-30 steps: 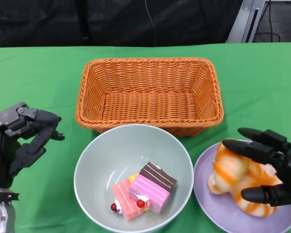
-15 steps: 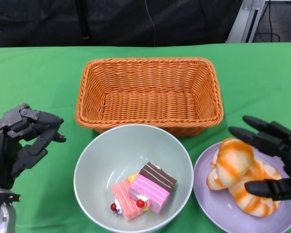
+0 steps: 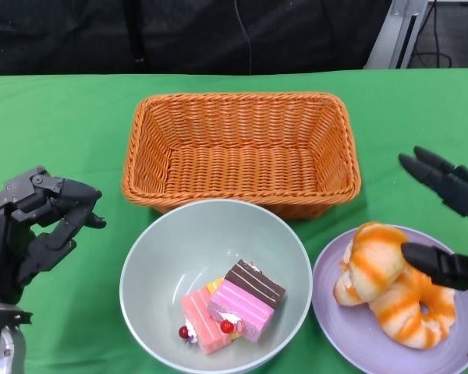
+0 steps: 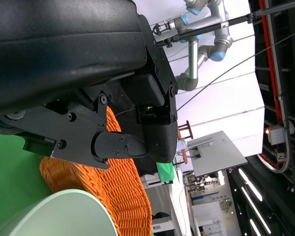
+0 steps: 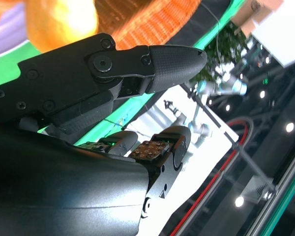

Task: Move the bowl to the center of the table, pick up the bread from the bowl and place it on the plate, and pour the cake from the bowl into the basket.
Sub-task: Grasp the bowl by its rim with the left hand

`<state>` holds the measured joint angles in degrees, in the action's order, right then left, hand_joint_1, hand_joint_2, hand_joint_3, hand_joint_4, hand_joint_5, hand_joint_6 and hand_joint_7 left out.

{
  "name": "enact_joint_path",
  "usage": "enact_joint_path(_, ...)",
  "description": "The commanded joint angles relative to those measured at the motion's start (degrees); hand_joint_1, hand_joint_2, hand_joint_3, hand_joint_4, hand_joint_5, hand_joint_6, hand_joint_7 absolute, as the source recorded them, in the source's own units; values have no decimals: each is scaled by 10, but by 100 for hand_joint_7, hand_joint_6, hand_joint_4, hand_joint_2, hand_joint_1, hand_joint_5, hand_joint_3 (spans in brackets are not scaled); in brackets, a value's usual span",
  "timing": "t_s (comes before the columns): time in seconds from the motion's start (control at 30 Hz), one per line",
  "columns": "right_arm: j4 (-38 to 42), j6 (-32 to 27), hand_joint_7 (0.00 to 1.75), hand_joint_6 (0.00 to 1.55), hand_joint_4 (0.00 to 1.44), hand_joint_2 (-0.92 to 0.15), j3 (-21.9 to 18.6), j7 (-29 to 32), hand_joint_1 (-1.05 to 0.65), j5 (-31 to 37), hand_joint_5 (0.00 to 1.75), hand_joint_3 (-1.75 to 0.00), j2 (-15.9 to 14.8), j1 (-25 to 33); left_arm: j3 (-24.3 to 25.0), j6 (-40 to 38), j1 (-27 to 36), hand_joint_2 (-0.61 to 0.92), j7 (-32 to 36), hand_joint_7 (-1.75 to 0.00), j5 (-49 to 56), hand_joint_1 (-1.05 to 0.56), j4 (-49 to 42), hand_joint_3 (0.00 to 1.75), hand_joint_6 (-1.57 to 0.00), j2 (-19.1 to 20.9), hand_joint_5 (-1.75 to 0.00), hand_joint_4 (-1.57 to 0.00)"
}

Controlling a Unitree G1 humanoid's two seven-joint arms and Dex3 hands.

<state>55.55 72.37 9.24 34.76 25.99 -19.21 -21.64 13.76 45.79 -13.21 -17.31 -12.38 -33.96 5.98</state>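
A pale grey-green bowl [image 3: 171,257] sits at the front centre, with pink and brown cake slices [image 3: 232,305] inside it. Glazed orange bread [image 3: 390,292] lies on the lavender plate [image 3: 331,312] to the bowl's right. My right hand [image 3: 448,226] hovers just right of the bread, fingers spread, holding nothing. My left hand [image 3: 31,226] hangs left of the bowl, fingers loosely curled and apart, empty. In the right wrist view the bread [image 5: 59,22] and plate [image 5: 7,29] show beyond the fingers [image 5: 152,61]. The bowl rim [image 4: 59,216] shows in the left wrist view.
An empty orange wicker basket [image 3: 242,152] stands directly behind the bowl, also seen as the basket [image 4: 123,191] in the left wrist view. Green cloth [image 3: 62,125] covers the table. The table's far edge meets a dark backdrop.
My right hand has let go of the bread and risen, fingers still spread. The bread now rests on the plate. The left hand has barely moved.
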Motion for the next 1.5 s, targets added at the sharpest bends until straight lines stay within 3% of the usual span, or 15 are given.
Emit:
enact_joint_path(0.03,3,-1,7,65,67,-92,-14,-74,-67,-83,23,-25,7,3,4,8,-1,92,2,-80,-1,-19,4,27,-99,13,-118,-89)
enact_joint_path(0.13,0,-5,9,71,72,-92,-28,-125,-54,-126,27,-19,16,6,3,8,0,92,6,-72,3,-19,9,26,-103,14,-116,-90)
enact_joint_path(0.2,7,-1,15,88,82,-92,-41,-136,-22,-134,36,-18,24,2,4,9,0,92,8,-68,5,-19,14,25,-104,15,-114,-90)
enact_joint_path(0.27,17,10,19,98,86,-89,-53,-145,-9,-136,46,-22,30,-4,6,10,1,92,16,-66,15,-20,18,24,-105,17,-114,-90)
enact_joint_path(0.37,25,17,22,102,82,-69,-64,-161,-12,-141,67,-56,38,-8,4,18,4,92,28,-64,36,-20,21,23,-106,22,-113,-90)
enact_joint_path(0.43,22,12,21,100,80,-66,-73,-168,-14,-141,70,-62,43,-5,4,23,6,92,41,-61,52,-22,25,21,-105,24,-112,-88)
enact_joint_path(0.57,8,-1,14,95,77,-77,-84,-170,-14,-126,72,-43,48,2,2,25,15,92,57,-32,65,-22,50,12,-106,25,-91,-84)
enact_joint_path(0.77,-2,-10,11,94,75,-79,-94,-182,-13,-127,71,-38,54,8,-12,11,33,91,47,-14,58,-21,91,9,-99,27,-76,-78)
enact_joint_path(0.83,-2,-9,9,95,76,-84,-97,-181,-15,-123,69,-29,54,8,-21,5,42,91,40,-6,56,-20,104,8,-96,28,-60,-77)
enact_joint_path(0.97,0,-8,7,94,77,-86,-101,-185,-16,-124,67,-22,54,7,-37,20,61,92,45,-1,83,-19,120,6,-85,36,-23,-79)
enact_joint_path(1.17,0,-8,10,104,79,-90,-109,-205,-7,-142,69,-23,61,5,-48,43,80,92,50,0,97,-19,134,6,-78,41,-11,-80)
enact_joint_path(1.23,3,-6,11,106,80,-88,-111,-212,-5,-147,71,-31,63,3,-48,54,84,92,54,0,111,-21,134,5,-77,46,-9,-81)
enact_joint_path(1.33,5,-7,13,108,79,-67,-115,-223,-4,-158,76,-71,67,1,-50,68,90,92,53,0,129,-22,134,6,-72,58,-5,-76)
enact_joint_path(1.5,6,-6,13,109,79,-64,-120,-223,-5,-152,76,-78,69,0,-46,83,97,92,58,0,137,-33,131,6,-58,70,0,-61)
